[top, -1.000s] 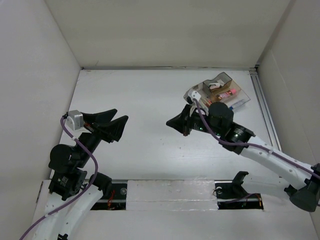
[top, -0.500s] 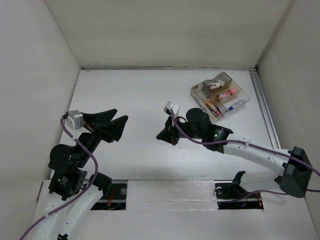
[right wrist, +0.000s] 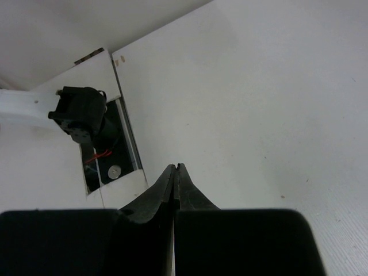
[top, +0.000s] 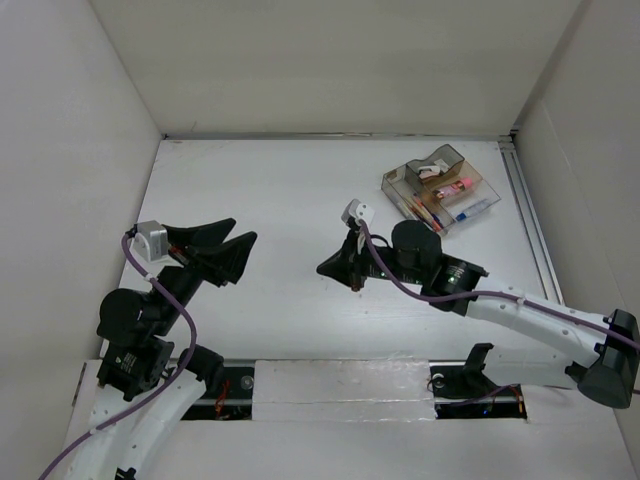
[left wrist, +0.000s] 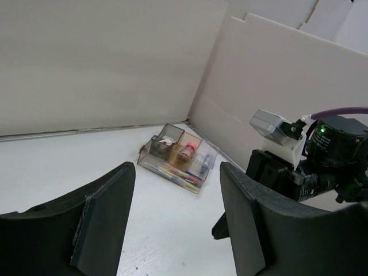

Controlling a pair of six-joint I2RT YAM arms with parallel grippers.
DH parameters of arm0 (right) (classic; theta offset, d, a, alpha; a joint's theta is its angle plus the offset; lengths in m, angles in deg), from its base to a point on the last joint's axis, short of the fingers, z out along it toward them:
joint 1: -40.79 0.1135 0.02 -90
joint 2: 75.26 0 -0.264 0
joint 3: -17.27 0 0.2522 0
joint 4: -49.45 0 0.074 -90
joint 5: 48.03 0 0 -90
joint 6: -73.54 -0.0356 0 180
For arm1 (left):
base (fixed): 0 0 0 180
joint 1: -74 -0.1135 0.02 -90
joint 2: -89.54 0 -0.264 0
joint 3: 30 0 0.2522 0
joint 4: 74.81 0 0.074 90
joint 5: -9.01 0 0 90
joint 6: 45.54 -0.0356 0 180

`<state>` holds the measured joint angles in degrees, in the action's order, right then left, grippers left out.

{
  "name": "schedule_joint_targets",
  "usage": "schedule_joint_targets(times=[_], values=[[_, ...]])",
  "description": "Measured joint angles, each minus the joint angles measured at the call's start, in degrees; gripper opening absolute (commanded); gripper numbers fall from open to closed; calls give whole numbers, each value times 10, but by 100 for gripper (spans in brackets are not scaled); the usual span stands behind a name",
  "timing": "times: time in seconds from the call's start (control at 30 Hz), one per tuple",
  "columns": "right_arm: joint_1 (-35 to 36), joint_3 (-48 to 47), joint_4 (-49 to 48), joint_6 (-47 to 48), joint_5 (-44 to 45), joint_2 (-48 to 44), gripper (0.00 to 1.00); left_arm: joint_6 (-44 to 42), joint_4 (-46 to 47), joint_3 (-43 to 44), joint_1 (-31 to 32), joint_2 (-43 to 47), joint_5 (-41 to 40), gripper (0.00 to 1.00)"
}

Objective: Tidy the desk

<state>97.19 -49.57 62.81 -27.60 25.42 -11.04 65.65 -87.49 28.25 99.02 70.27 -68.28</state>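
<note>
The desk (top: 290, 190) is a flat white tabletop walled by white panels. My left gripper (top: 236, 242) hangs over its left side, open, with only bare desk (left wrist: 172, 230) between its two dark fingers (left wrist: 103, 218). My right gripper (top: 328, 268) is near the desk's middle, pointing left, its fingertips pressed together with nothing between them. In the right wrist view the shut gripper (right wrist: 175, 168) tapers to a point above the bare white desk (right wrist: 259, 103).
A small clear compartmented tray (top: 440, 186) with pens and small items stands at the back right; it also shows in the left wrist view (left wrist: 178, 161). A metal rail (top: 530, 220) runs along the right edge. The arm bases sit at the near edge (top: 340, 380).
The right arm swung away from the tray leftward toward the desk's middle, then shifted slightly right. The left arm has stayed in place, its jaws barely narrower.
</note>
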Motion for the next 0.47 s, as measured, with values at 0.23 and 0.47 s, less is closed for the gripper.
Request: schedule_joint_targets(times=[0.23, 0.47], values=[[3, 0, 0, 0, 18, 0, 2, -2, 0, 0, 0, 0, 8, 56], [3, 3, 0, 0, 31, 0, 2, -3, 0, 0, 0, 0, 10, 55]])
